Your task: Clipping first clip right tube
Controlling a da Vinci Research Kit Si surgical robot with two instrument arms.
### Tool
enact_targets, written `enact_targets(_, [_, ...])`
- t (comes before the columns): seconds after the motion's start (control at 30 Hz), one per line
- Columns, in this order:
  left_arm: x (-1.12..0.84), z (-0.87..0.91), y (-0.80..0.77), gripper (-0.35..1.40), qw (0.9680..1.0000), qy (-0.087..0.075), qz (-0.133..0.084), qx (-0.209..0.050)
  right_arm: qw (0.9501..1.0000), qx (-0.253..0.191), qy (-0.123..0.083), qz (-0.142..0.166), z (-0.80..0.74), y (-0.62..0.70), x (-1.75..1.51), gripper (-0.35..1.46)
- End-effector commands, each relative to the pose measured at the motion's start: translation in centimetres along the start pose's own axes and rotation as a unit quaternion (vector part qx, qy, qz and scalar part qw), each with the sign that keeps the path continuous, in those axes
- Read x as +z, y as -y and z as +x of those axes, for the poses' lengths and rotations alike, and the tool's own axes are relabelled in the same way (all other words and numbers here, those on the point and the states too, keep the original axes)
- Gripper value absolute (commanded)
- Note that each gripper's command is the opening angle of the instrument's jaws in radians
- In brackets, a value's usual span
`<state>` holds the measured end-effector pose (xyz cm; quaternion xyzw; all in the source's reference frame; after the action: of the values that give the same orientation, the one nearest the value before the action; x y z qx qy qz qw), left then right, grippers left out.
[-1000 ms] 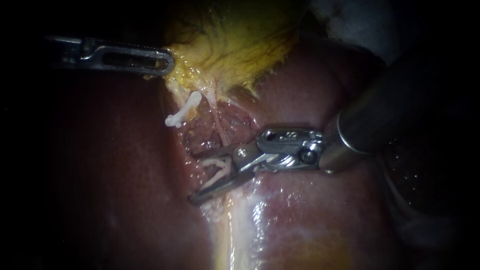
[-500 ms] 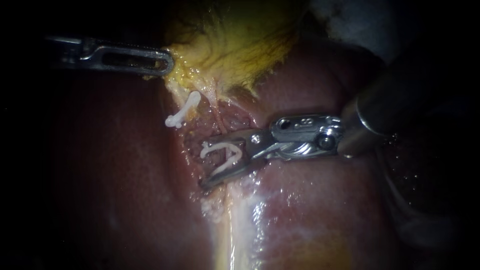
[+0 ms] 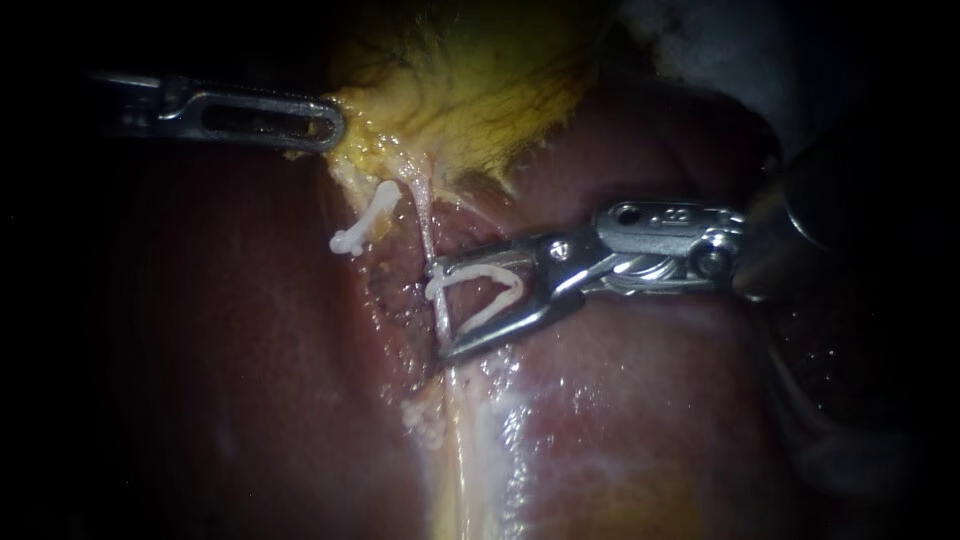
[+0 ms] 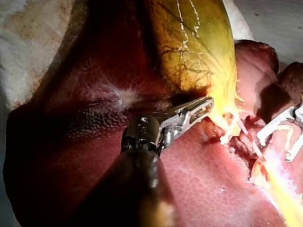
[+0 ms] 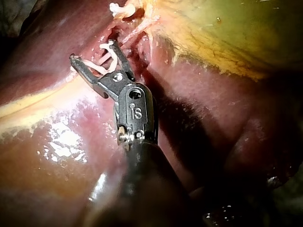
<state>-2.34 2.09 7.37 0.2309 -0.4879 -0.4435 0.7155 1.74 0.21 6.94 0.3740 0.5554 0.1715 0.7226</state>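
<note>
The liver [image 3: 650,420] fills the scene, dark red and wet, with the yellow gallbladder [image 3: 480,90] on its far side. My left instrument [image 3: 335,125] reaches in from the left, its jaws pressed together on the gallbladder's near edge.

Over the last second my right instrument [image 3: 440,310] has drawn back to the right and moved farther up the cleft. Its jaws have stayed about as wide open as before. Each leg of the white open clip [image 3: 490,290] sits against one jaw, so they hold it between them.

The right tube [image 3: 424,215] is a thin pale strand running toward the near side from the gallbladder. It now crosses the clip's mouth at the jaw tips, which earlier lay nearer and lower in the cleft. I judge the clip to be lined up around the tube but not yet squeezed.

A closed clip [image 3: 365,218] lies just left of the tube. No label or writing shows on the tissue.
</note>
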Motion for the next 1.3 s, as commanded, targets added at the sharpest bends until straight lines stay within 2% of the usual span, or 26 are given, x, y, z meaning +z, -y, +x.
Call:
enact_targets(0.03, [-0.01,0.00,0.00,-0.35,1.0000,0.000,0.001,0.000,1.0000,0.003,-0.002,0.007,0.01,0.03,-0.02,0.58])
enact_targets(0.17, [-0.02,0.00,-0.01,-0.35,1.0000,0.000,0.001,0.000,0.9998,0.012,-0.001,0.015,-0.01,0.06,-0.03,0.58])
enact_targets(0.3, [-0.04,0.00,-0.01,-0.35,1.0000,-0.001,0.002,0.000,0.9997,0.019,0.002,0.017,-0.12,0.02,-0.01,0.58])
enact_targets(0.47, [-0.06,0.00,-0.02,-0.35,1.0000,-0.001,0.002,0.000,0.9991,0.039,0.006,0.016,-0.37,-0.08,-0.02,0.58])
enact_targets(0.67, [-0.06,0.00,-0.02,-0.35,1.0000,-0.001,0.002,0.000,0.9983,0.053,0.023,0.009,-0.70,-0.23,-0.02,0.59])
enact_targets(0.77, [-0.07,0.00,-0.02,-0.35,1.0000,-0.001,0.002,0.000,0.9979,0.059,0.027,0.003,-0.79,-0.31,-0.02,0.59])
enact_targets(0.9, [-0.06,0.00,-0.02,-0.35,1.0000,-0.001,0.002,0.000,0.9974,0.066,0.028,-0.001,-0.85,-0.41,0.03,0.59])
enact_targets(0.97, [-0.06,0.00,-0.02,-0.35,1.0000,-0.001,0.002,0.000,0.9972,0.072,0.023,0.000,-0.86,-0.43,0.08,0.60])
enact_targets(1.13, [-0.06,0.00,-0.02,-0.35,1.0000,-0.001,0.002,0.000,0.9951,0.098,-0.009,0.010,-0.90,-0.45,0.32,0.60])
enact_targets(1.3, [-0.06,0.00,-0.02,-0.35,1.0000,-0.001,0.002,0.000,0.9903,0.125,-0.049,0.035,-0.90,-0.36,0.50,0.60])
